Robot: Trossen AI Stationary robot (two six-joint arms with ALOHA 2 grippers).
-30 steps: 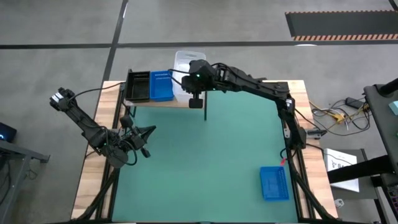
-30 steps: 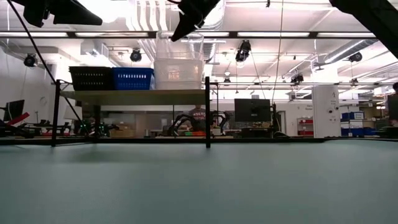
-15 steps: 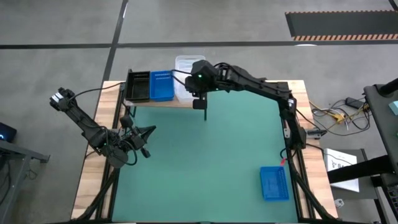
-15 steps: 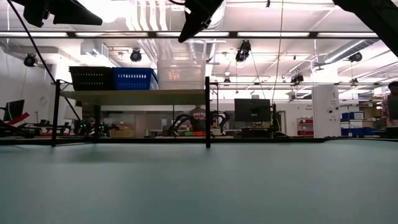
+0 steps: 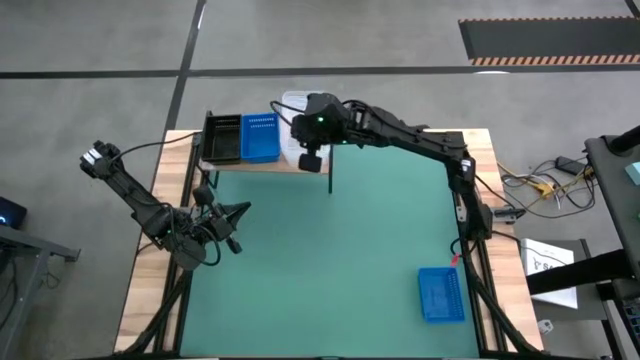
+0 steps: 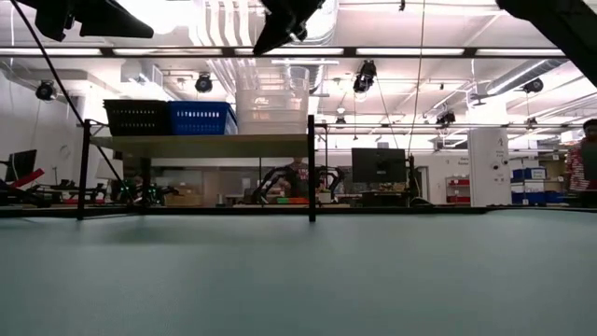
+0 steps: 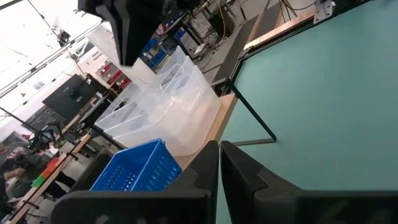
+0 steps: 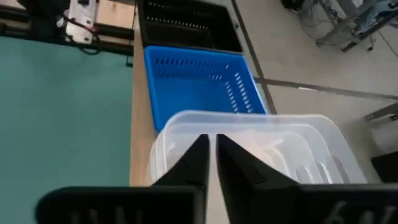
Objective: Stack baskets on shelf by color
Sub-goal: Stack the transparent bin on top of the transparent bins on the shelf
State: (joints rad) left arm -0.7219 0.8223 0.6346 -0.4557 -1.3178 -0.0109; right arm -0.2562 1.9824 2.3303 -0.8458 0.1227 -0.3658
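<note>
On the wooden shelf (image 5: 262,166) at the table's far edge a black basket (image 5: 221,138), a blue basket (image 5: 260,138) and a clear stack of baskets (image 5: 291,103) stand side by side on their bottoms. My right gripper (image 8: 212,155) hovers just above the clear stack (image 8: 261,149), fingers shut; in the low view its tip (image 6: 261,47) is clear of the stack's top (image 6: 270,84). My left gripper (image 5: 236,214) waits shut over the table's left side. Another blue basket (image 5: 441,295) lies on the green mat near the right front.
The shelf stands on thin black legs (image 6: 312,168); one front leg (image 5: 330,178) comes down just below my right gripper. The green mat (image 5: 330,260) lies between the shelf and the lone blue basket. A person (image 6: 586,159) shows in the room beyond.
My right gripper has shifted a little toward the table's left above the clear stack and has rolled slightly. The clear stack's top now sits lower; the black and blue baskets on the shelf stay where they were.
</note>
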